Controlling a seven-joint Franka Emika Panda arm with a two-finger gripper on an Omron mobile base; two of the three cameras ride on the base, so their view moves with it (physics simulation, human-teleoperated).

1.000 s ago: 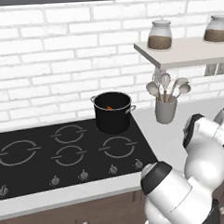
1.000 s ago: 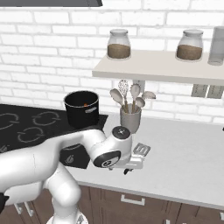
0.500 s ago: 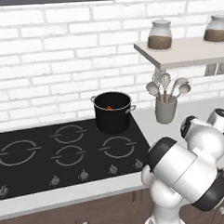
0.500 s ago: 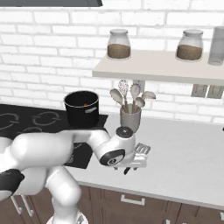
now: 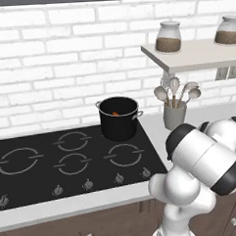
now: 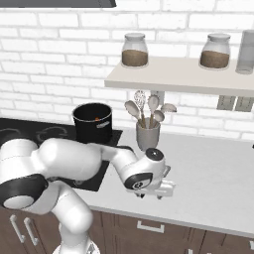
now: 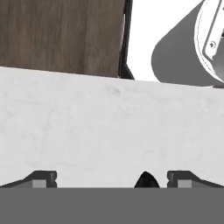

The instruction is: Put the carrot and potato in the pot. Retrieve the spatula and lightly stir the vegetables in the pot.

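The two-finger gripper (image 7: pixel 112 179) is held low over the pale speckled stone counter (image 7: pixel 100 131), its dark fingertips (image 7: pixel 41 178) spread wide apart. A small dark rounded shape, too small to be identified, is seen between the tips at the bottom edge. Farther off, the black cylindrical pot (image 6: pixel 93 122) with a silver rim is stood on the black glass hob (image 5: pixel 53 162), something orange, likely the carrot (image 5: pixel 115 113), being visible inside. Beside it a grey utensil cup (image 6: pixel 148 136) of spoons is placed.

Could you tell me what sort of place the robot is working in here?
A rendered home kitchen, it seems: a black cooktop set in a pale counter, a pot on it, a utensil cup and jars on a shelf against white brick.
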